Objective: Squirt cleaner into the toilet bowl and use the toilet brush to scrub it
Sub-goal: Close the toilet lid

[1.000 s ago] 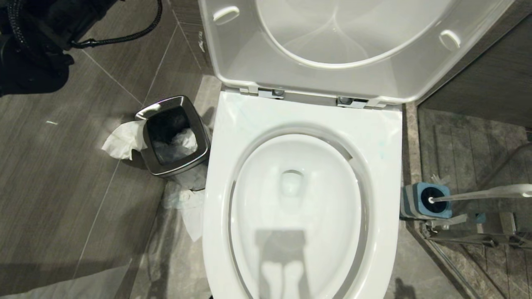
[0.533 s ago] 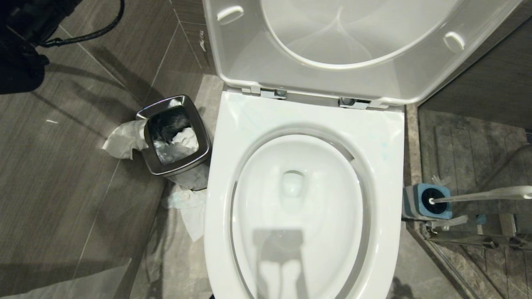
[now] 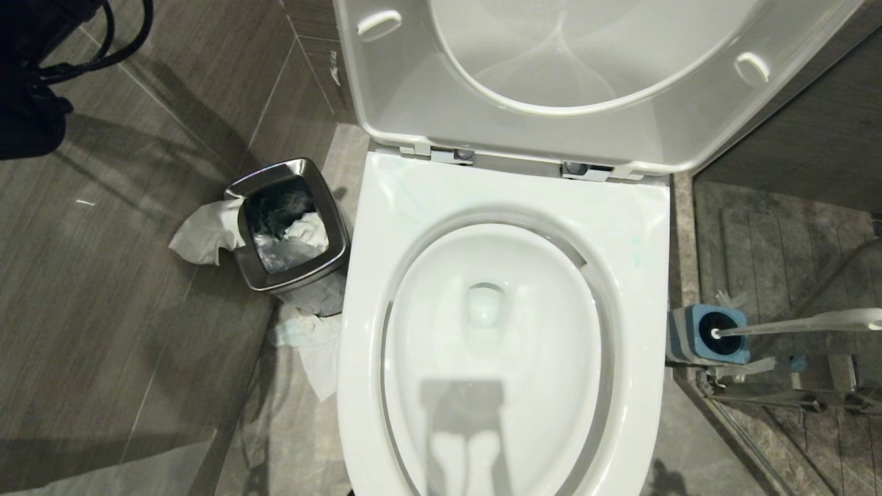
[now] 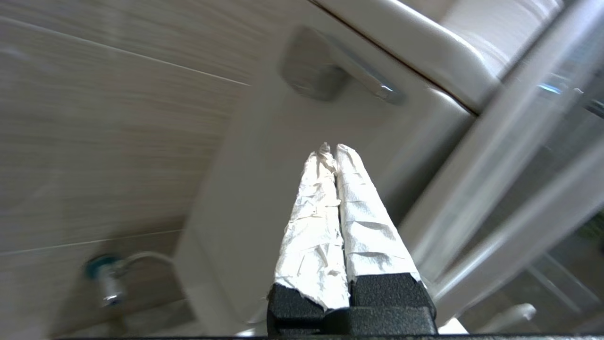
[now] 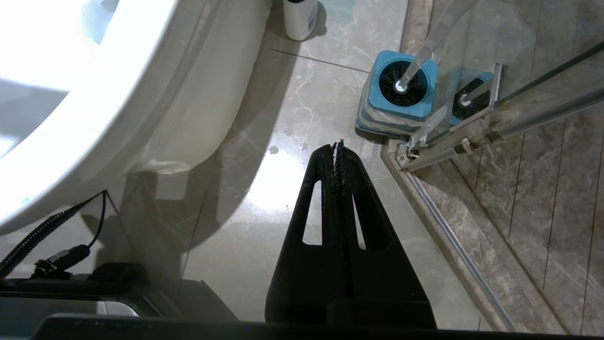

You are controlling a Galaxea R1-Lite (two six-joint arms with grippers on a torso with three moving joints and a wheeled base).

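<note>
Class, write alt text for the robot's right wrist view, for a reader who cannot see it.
The shut right gripper hangs empty above a stone floor, pointing toward the toilet brush standing in its square blue-topped holder beside a glass shower door. The white toilet bowl curves along one side.

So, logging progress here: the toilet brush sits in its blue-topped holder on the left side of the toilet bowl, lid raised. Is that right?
Not quite. The toilet brush does sit in its blue-topped holder, lid raised, but on the right side of the toilet bowl. The head view shows it.
</note>
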